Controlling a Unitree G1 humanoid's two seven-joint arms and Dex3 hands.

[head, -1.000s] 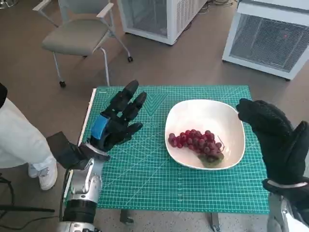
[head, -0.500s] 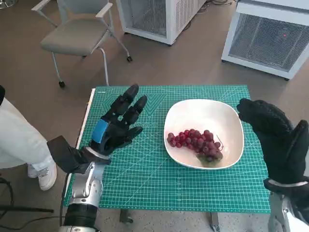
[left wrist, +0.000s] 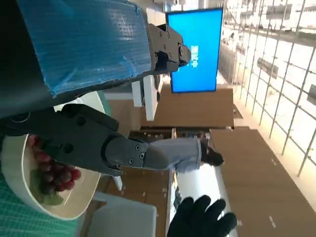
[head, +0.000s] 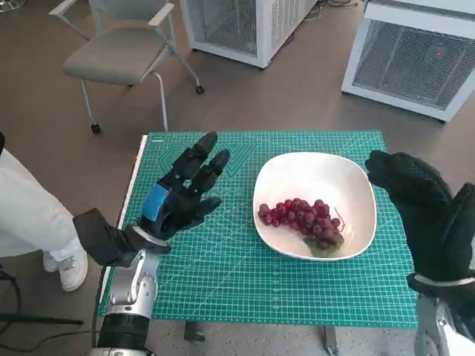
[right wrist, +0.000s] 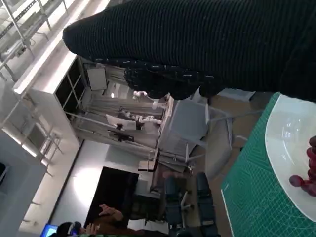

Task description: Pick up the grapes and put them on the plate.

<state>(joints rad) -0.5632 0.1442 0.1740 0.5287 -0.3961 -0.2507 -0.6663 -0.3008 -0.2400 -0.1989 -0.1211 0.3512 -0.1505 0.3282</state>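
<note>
Because the grapes (head: 303,222) already lie inside the white plate (head: 315,169), toward its near rim, the relation that matters is where each robot hand sits around them. The bunch stretches across the plate, one end pointing toward the left side of the worktop (head: 223,278), the other, with a green leaf, toward the right. The right robot hand (head: 423,211), in a black glove, hovers at the plate's right edge, raised above it, farther from the grapes; it holds nothing, but I cannot tell whether its fingers are spread or curled. The left robot hand (head: 182,189), blue tape across its back, hovers over the green mat apart from the plate, fingers spread and empty.
</note>
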